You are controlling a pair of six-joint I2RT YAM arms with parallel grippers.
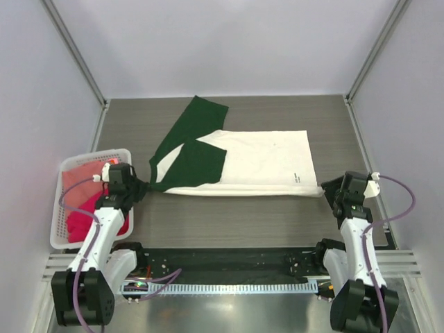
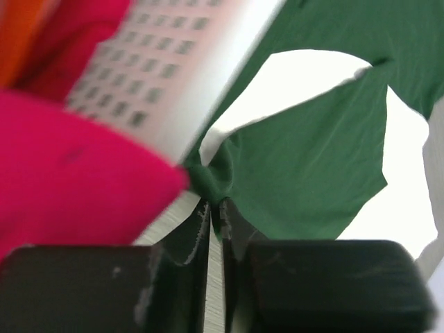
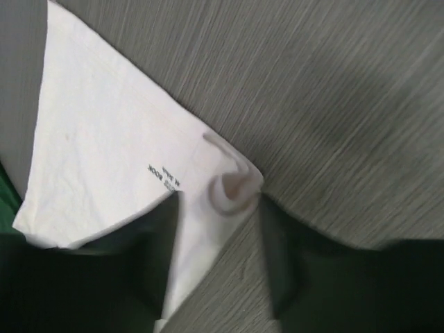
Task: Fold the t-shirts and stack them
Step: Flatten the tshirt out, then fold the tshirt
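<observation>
The shirt (image 1: 250,163) is pinched at 9 o'clock by the left hand (image 2: 214,211); the right hand (image 3: 218,208) is open (skew is risked by one-sided pull).

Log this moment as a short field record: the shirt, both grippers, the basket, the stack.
shirt: cream and green t-shirt, spread flat on the table, one green sleeve pointing toward the far edge
left gripper: shut, pinching bunched green fabric at the shirt's left end
right gripper: jaws apart, the shirt's near right corner curled between them, not pinched
basket: white lattice, beside the left arm, holding a magenta t-shirt and a salmon-pink t-shirt
stack: none on the table
</observation>
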